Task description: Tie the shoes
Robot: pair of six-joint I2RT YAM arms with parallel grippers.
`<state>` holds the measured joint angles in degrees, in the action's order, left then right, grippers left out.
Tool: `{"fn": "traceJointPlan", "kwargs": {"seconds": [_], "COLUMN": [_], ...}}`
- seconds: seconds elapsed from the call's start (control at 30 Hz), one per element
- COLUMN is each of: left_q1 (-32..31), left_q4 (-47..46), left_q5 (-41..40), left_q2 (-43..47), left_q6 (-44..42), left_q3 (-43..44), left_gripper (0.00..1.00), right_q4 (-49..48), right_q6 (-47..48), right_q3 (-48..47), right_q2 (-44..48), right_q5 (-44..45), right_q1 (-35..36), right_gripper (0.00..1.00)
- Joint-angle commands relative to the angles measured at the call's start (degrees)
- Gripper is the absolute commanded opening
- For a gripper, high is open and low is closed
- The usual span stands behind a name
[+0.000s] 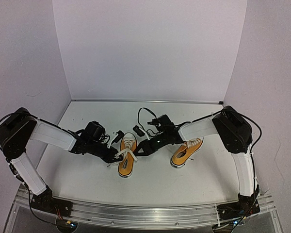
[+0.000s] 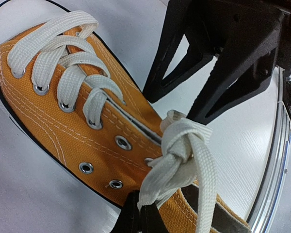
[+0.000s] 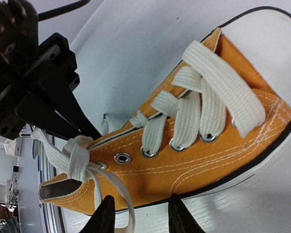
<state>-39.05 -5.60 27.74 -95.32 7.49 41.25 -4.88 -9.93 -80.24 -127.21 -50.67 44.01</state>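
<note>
White table (image 1: 150,187), pale purple walls (image 1: 150,48), pretty bare setup. Left gripper (image 2: 138,216) is clamped tight on the white lace (image 2: 203,170), just below the one loose knot (image 2: 178,150). Right gripper (image 3: 136,216) has its jaws partway apart, and a single strand of lace hangs between them without being pinched. Both grippers meet over the same shoe (image 1: 127,161), which sits mid-table between the two arms. Second shoe (image 1: 186,151) of the pair lies off to the right, near the right arm, and neither gripper is on it.

Left claw (image 2: 138,209) pinches lace (image 2: 182,155); (seemingly) knotted
</note>
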Motion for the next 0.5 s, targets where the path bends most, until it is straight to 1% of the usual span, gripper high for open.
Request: {"fn": "traceJointPlan", "kwargs": {"seconds": [0.0, 0.3, 0.37, 0.43, 0.47], "left_q1": [-0.55, -0.52, -0.50, -0.50, -0.50], "left_q4": [-1.11, -0.82, -0.81, -0.87, -0.99], "left_q5": [1.08, 1.04, 0.94, 0.81, 0.70], "left_q2": [-1.53, -1.50, -1.38, -1.19, -1.04], "left_q6": [-0.50, -0.69, -0.72, -0.58, -0.49], "left_q3": [2.42, 2.49, 2.53, 2.48, 2.40], "left_gripper": [0.00, 0.00, 0.00, 0.00, 0.00], "right_q4": [0.98, 1.30, 1.43, 1.64, 1.75], "right_q6": [1.66, 1.23, 1.16, 1.24, 1.33], "right_q3": [0.05, -3.15, -3.75, -3.99, -3.95], "right_q2": [2.49, 0.59, 0.45, 0.52, 0.64], "right_q5": [-1.55, -1.05, -0.93, -1.04, -1.09], "right_q1": [1.13, 1.96, 2.11, 2.19, 2.22], "right_gripper": [0.35, 0.34, 0.33, 0.28, 0.22]}}
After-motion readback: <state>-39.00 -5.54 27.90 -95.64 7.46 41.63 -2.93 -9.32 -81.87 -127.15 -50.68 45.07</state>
